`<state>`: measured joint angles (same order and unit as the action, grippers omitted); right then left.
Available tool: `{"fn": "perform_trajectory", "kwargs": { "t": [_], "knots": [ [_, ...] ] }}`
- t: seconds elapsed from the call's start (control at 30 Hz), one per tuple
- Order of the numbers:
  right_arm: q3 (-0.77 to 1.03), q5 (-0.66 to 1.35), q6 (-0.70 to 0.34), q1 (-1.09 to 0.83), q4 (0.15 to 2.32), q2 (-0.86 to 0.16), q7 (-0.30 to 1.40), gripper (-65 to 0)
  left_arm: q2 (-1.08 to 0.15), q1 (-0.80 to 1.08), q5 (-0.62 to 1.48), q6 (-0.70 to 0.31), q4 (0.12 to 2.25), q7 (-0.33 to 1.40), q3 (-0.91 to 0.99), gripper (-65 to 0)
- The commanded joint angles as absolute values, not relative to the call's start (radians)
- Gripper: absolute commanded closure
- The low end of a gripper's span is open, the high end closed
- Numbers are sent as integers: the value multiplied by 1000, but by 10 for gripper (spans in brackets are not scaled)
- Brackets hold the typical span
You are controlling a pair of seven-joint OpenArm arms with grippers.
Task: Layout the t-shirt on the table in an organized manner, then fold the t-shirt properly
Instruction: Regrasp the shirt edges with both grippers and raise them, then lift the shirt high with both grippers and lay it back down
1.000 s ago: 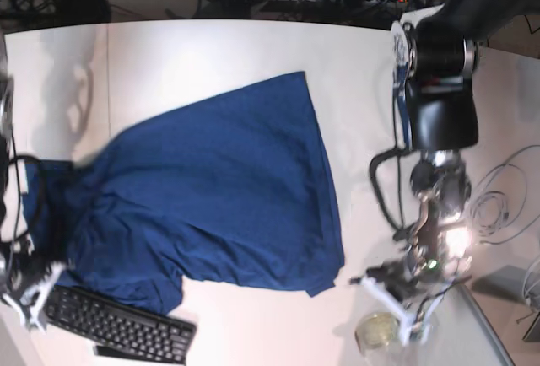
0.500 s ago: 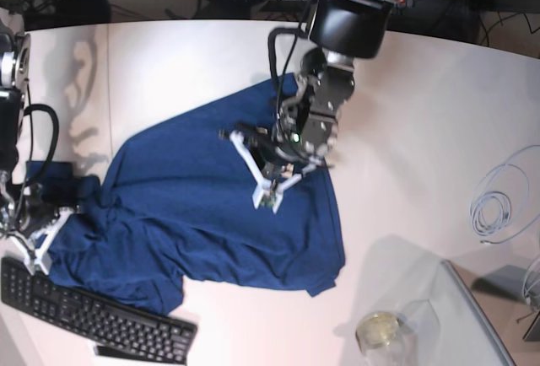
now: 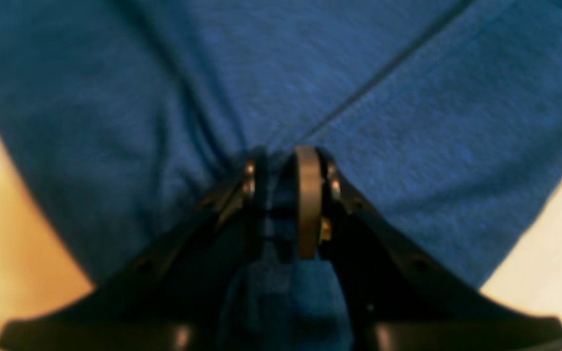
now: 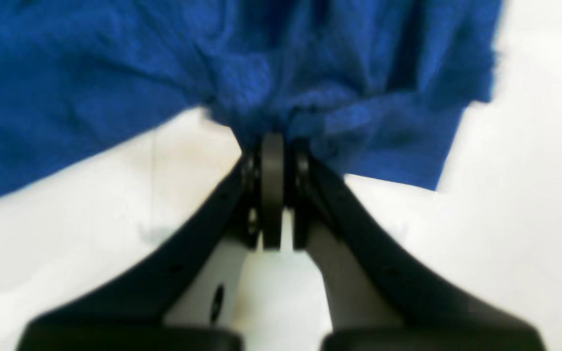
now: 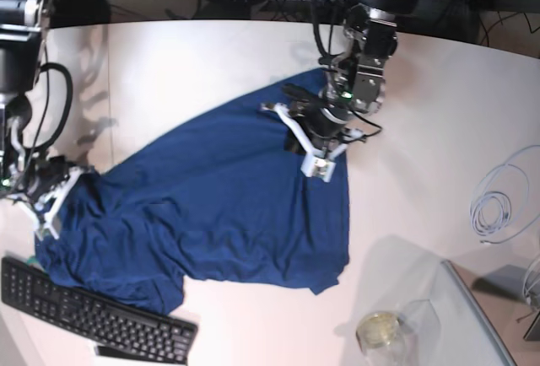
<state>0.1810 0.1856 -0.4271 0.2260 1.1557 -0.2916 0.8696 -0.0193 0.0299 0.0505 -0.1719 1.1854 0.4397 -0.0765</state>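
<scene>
Across the white surface (image 5: 186,54), spread a dark blue shirt (image 5: 211,206), mostly flat, rumpled toward the base view's left, lower hem close to a black keyboard (image 5: 93,315).

At the shirt's upper corner, left gripper (image 5: 316,142) pressed down onto the cloth. From the left wrist view, left gripper (image 3: 283,195) narrowly parted with the blue fabric (image 3: 310,73) lying loose beneath the pads; a straight seam running diagonally away from the tips. Not yet grasping the shirt, by all appearance.

At the opposite, bunched end, right gripper (image 5: 46,206) low against the surface. From the right wrist view, right gripper (image 4: 273,170) clenched tight on a gathered wad of shirt (image 4: 115,73), cloth puckered and pulled taut into the tips, white surface (image 4: 505,219) bare beneath and to both sides.

Toward the near right corner in the base view, a clear tray (image 5: 472,315) with a small round jar (image 5: 377,330) just beside it, and a coiled white cable (image 5: 498,197) lying well apart from the shirt.
</scene>
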Motion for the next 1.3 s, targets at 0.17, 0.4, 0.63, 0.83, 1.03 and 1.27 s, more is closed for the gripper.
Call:
{"fn": "perform_trajectory", "kwargs": {
  "t": [0.17, 0.4, 0.63, 0.83, 1.03, 1.27],
  "knots": [
    [183, 196, -427, 117, 1414, -205, 932, -6, -67, -1, -1, -130, 1224, 550, 13, -99],
    [183, 194, -426, 38, 1544, -173, 983, -6, -45, 53, 85, -130, 1508, 650, 81, -160],
    [183, 194, -426, -12, 1596, -173, 981, -6, -99, 278, 463, -131, 1748, 717, 340, -489],
    [183, 194, -426, -13, 1596, -173, 975, -6, -159, 472, 610, -274, 1673, 556, 372, -513],
    [183, 194, -426, -13, 1596, -173, 975, -6, -151, 495, 613, -289, 1527, 435, 369, -512],
    [183, 194, -426, -13, 1596, -173, 975, -6, -136, 440, 611, -289, 1442, 398, 371, -512]
  ]
}}
